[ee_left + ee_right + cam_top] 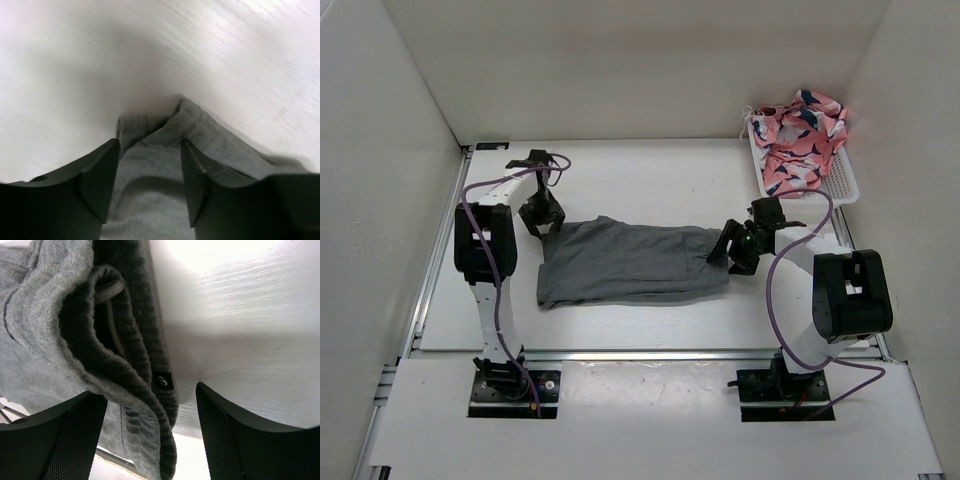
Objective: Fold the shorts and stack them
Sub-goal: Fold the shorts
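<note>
Shorts (630, 262) lie flat on the table (650, 180), long axis running left to right between the two arms. Left gripper (542, 222) sits at their far-left corner, jaws apart astride the cloth tip, not yet pinching. Right gripper (732, 250) meets the right-hand end, jaws likewise spread with the ribbed waistband (125, 340) between them, nothing clamped. Each arm is nearest its own end.

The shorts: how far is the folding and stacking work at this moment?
Done: the shorts lie folded in half lengthwise on the table, one leg over the other. In hand: the left gripper straddles a far corner and the right gripper the waistband end, jaws open, nothing lifted. Remaining: grasp, fold again, then stack.
</note>
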`<state>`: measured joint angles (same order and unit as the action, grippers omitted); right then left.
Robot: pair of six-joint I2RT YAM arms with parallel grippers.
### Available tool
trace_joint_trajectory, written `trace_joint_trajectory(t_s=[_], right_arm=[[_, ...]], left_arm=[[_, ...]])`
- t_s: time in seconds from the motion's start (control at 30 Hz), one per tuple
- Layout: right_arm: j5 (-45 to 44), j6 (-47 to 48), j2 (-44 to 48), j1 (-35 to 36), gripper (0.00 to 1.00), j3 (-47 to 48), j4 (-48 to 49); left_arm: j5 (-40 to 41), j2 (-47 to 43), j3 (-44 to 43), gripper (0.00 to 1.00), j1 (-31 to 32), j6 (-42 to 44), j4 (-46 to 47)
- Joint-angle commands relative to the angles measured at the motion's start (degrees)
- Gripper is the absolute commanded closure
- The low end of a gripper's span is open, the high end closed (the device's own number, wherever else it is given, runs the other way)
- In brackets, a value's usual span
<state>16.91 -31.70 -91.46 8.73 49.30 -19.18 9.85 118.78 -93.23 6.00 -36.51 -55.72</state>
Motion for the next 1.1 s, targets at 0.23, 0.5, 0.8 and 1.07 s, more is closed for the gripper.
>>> trace_joint_trajectory(t_s=[0.23,0.5,0.8,1.07], right_arm=[[0.0,0.9,-0.7,0.0,0.25,2.4,0.6],[-1.2,0.9,-0.7,0.0,0.25,2.9,0.1],[-1.2,0.9,-1.3,0.0,0.25,2.9,0.1],[5.3,-0.5,-1.3,0.6,0.04,1.3,0.9]], left_arm=[[-0.1,3.6,-7.1,0.78,-0.9,0.7,-0.3],[3.3,-0.7,-6.1,0.9,-1.5,0.7,-1.7],[3.3,-5.1,-0.5,0.9,-8.5,0.2,-1.1],[-1.2,-3.9,0.1,0.11,-9.6,1.8,0.0]])
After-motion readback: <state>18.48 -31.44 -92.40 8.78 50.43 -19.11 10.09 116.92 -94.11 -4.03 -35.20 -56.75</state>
